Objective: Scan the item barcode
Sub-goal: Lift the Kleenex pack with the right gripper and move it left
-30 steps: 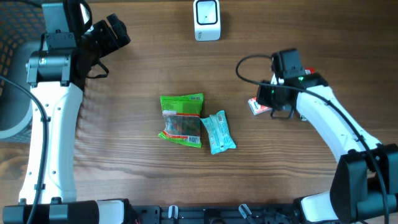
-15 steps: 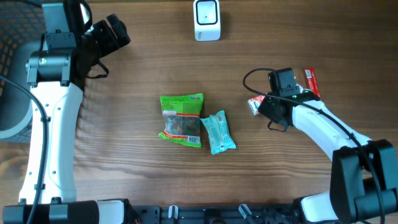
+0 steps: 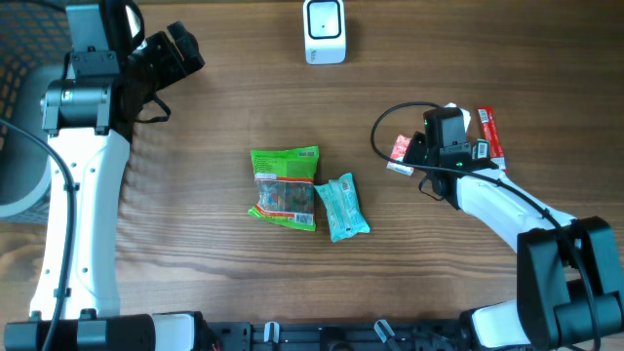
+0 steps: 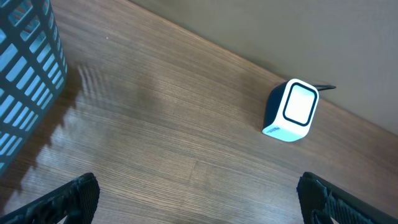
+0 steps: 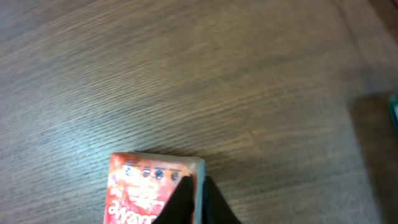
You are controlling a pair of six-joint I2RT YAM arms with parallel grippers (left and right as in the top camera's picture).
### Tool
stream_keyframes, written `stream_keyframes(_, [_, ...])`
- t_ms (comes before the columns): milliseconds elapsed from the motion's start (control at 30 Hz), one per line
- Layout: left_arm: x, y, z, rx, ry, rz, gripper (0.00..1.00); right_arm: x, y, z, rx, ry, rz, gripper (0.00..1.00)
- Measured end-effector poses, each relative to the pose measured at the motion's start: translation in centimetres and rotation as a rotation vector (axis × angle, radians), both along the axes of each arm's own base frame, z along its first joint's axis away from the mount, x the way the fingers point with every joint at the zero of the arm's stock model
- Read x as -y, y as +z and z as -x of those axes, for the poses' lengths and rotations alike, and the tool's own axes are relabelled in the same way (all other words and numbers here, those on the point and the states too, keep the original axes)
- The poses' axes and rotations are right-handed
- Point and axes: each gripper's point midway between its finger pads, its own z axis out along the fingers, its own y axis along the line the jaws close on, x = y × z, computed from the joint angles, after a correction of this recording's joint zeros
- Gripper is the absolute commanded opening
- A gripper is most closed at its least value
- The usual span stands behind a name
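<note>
Holding red packet (image 5: 148, 185), partly cropped, right end effector (image 5: 190, 202) closed; left end effector (image 4: 202, 196) apart.

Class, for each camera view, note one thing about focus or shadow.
Overhead: evenly lit, sharp throughout. Left wrist: the basket casts a shadow on the table; the scanner is crisp. Right wrist: the close red packet is blurred.

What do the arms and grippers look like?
White rounded shells with black joints on the left arm and right arm. The left gripper and right gripper are black. A thin black cable loops beside the right wrist.
</note>
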Motion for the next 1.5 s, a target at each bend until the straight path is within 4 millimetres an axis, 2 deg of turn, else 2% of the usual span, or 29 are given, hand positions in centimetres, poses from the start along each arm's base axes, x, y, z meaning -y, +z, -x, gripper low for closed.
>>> stream_keyframes(133, [0.0, 0.0, 0.0, 0.0, 0.0, 0.0, 1.0, -0.3, 0.1, 0.0, -0.007, 0.112, 0.06, 0.26])
stream_keyframes(167, [0.0, 0.0, 0.0, 0.0, 0.0, 0.0, 1.0, -0.3, 0.2, 0.2, -0.028, 0.145, 0.081, 0.32])
stream_keyframes(200, [0.0, 0.0, 0.0, 0.0, 0.0, 0.0, 1.0, -0.4, 1.0, 0.7, -0.068, 0.184, 0.102, 0.46])
stream_keyframes(267, [0.0, 0.0, 0.0, 0.0, 0.0, 0.0, 1.0, -0.6, 2.5, 0.4, -0.053, 0.21, 0.109, 0.57])
stream_keyframes(300, [0.0, 0.0, 0.0, 0.0, 0.0, 0.0, 1.0, -1.1, 4.8, 0.1, -0.014, 0.228, 0.084, 0.62])
stream_keyframes(367, [0.0, 0.0, 0.0, 0.0, 0.0, 0.0, 1.0, -2.8, 7.9, -0.4, 0.055, 0.29, 0.017, 0.64])
stream_keyframes(433, [0.0, 0.0, 0.0, 0.0, 0.0, 0.0, 1.0, -4.1, 8.0, 0.2, 0.042, 0.339, -0.053, 0.65])
stream_keyframes(500, [0.0, 0.0, 0.0, 0.0, 0.0, 0.0, 1.0, -5.0, 7.2, 0.7, 0.003, 0.359, -0.113, 0.74])
stream_keyframes(667, [0.0, 0.0, 0.0, 0.0, 0.0, 0.0, 1.0, -4.3, 4.1, 1.0, -0.107, 0.293, -0.226, 0.74])
stream_keyframes(767, [0.0, 0.0, 0.0, 0.0, 0.0, 0.0, 1.0, -3.6, 4.2, 1.2, -0.123, 0.274, -0.311, 0.75])
stream_keyframes(967, [0.0, 0.0, 0.0, 0.0, 0.0, 0.0, 1.0, -0.6, 3.7, 2.2, -0.17, 0.228, -0.379, 0.73])
stream_keyframes(1033, [0.0, 0.0, 0.0, 0.0, 0.0, 0.0, 1.0, 0.0, 3.2, 2.4, -0.169, 0.22, -0.385, 0.67])
stream_keyframes(1167, [0.0, 0.0, 0.0, 0.0, 0.0, 0.0, 1.0, -0.2, 1.0, 3.0, -0.169, 0.223, -0.393, 0.58])
stream_keyframes(1267, [0.0, 0.0, 0.0, 0.0, 0.0, 0.0, 1.0, -0.2, -0.6, 3.4, -0.166, 0.216, -0.398, 0.55])
stream_keyframes(1400, [0.0, 0.0, 0.0, 0.0, 0.0, 0.0, 1.0, -0.8, -1.2, 3.2, -0.133, 0.216, -0.441, 0.43])
stream_keyframes(1500, [0.0, 0.0, 0.0, 0.0, 0.0, 0.0, 1.0, -1.4, -0.7, 2.9, -0.113, 0.239, -0.48, 0.42])
